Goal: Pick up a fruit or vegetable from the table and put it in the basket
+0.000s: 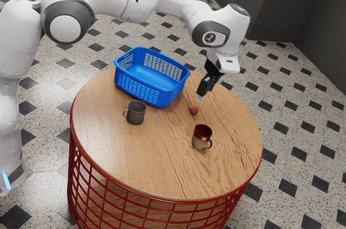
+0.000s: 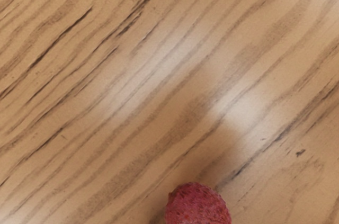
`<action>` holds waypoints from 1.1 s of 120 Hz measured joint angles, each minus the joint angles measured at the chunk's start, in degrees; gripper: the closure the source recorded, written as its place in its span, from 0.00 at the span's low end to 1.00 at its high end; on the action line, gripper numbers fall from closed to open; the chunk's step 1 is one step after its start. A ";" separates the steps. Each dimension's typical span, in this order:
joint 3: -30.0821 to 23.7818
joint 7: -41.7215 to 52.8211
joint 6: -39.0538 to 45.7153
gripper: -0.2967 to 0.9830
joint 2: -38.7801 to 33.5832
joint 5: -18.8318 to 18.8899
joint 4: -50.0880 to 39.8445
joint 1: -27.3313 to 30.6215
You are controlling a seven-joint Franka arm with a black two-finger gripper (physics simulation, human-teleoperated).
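The black gripper hangs over the table in the exterior view, its tip just above a small round red fruit and slightly toward that view's right. Whether the gripper is open or shut cannot be made out. The fruit rests on the wooden tabletop. In the wrist view the red fruit has a rough, bumpy skin and is cut off by the lower edge. A blue plastic basket with perforated walls stands upright on the table, to the exterior view's left of the gripper; its visible inside holds nothing.
A dark grey mug stands in front of the basket. A red and tan mug is nearer the exterior camera than the fruit. Both share the round wooden tabletop, which sits on a red wire frame.
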 joint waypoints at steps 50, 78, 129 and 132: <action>0.03 5.36 4.51 0.23 0.00 0.12 -4.96 0.04; 0.08 7.14 5.94 0.23 0.16 0.15 -6.20 0.04; 0.88 9.29 6.57 0.23 0.76 0.15 -7.38 0.04; 0.89 9.38 6.59 0.23 0.84 0.15 -7.39 0.04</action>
